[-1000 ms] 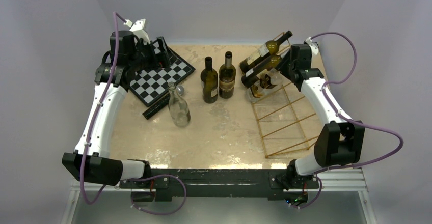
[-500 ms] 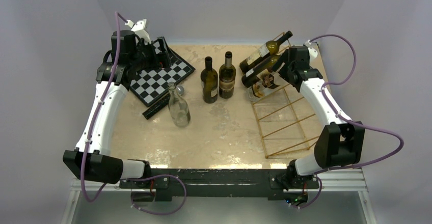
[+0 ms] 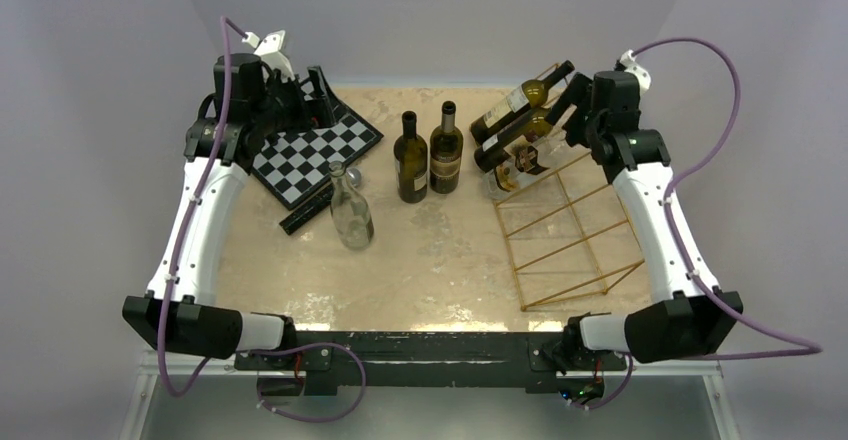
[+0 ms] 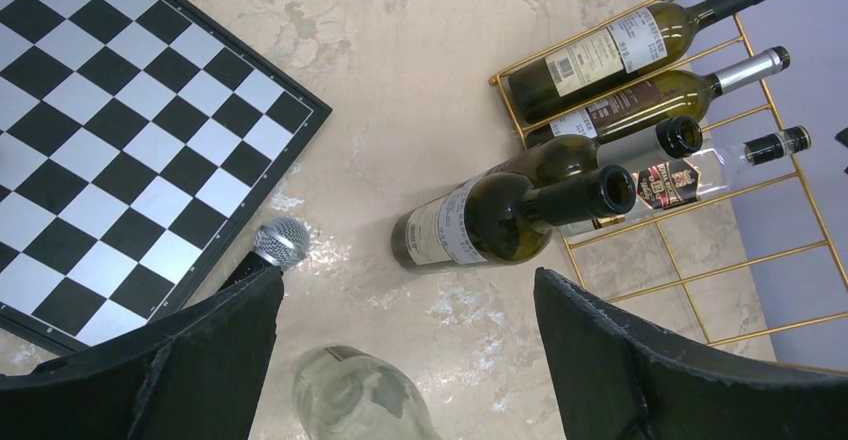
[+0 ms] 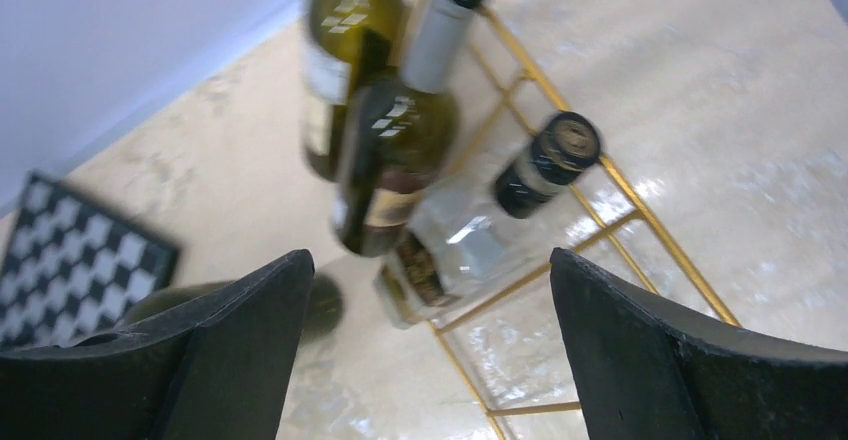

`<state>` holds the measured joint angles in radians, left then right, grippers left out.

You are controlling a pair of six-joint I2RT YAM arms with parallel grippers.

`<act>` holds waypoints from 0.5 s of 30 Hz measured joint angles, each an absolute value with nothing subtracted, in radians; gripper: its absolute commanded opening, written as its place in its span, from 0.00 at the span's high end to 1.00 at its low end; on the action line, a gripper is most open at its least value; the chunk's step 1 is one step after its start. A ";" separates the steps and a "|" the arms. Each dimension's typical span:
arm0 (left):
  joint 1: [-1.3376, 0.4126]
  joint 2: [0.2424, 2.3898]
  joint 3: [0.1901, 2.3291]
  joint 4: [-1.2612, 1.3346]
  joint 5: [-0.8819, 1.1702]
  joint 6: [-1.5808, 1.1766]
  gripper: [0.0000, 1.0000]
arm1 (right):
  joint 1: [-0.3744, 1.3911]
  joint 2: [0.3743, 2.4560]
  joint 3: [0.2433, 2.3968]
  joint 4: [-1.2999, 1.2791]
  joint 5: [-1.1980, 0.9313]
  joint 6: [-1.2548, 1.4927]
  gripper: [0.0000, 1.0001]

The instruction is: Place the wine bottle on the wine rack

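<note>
The gold wire wine rack (image 3: 562, 228) lies at the right of the table. Two green wine bottles (image 3: 520, 98) (image 3: 512, 136) and a clear bottle (image 3: 516, 164) lie in its far slots. Two dark wine bottles (image 3: 410, 160) (image 3: 446, 150) stand upright mid-table. My right gripper (image 3: 572, 110) is open and empty, raised above the rack's far end; its view shows the racked bottles (image 5: 400, 150) below the gripper (image 5: 430, 360). My left gripper (image 3: 315, 100) is open and empty above the chessboard's far edge; in its view (image 4: 410, 360) the standing bottles (image 4: 480, 225) show ahead.
A black-and-white chessboard (image 3: 315, 155) lies at the back left. A clear glass bottle (image 3: 351, 210) stands by it, beside a black microphone (image 3: 310, 205) that lies on the table. The rack's nearer slots (image 3: 570, 260) hold nothing.
My right arm has drawn back from the racked bottles, up and to the right, with its elbow swinging outwards. The left arm has barely moved.
</note>
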<state>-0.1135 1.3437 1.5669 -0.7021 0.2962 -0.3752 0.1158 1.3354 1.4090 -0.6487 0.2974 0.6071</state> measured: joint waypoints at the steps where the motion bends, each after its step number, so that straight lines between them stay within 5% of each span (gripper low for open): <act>1: -0.113 1.341 1.569 -0.703 0.296 -0.375 0.01 | 0.120 1.324 1.428 -0.647 0.263 0.586 0.08; 15: -0.113 1.145 1.569 -0.824 0.245 -0.356 0.01 | 0.466 1.255 1.488 -0.488 -0.197 0.275 0.08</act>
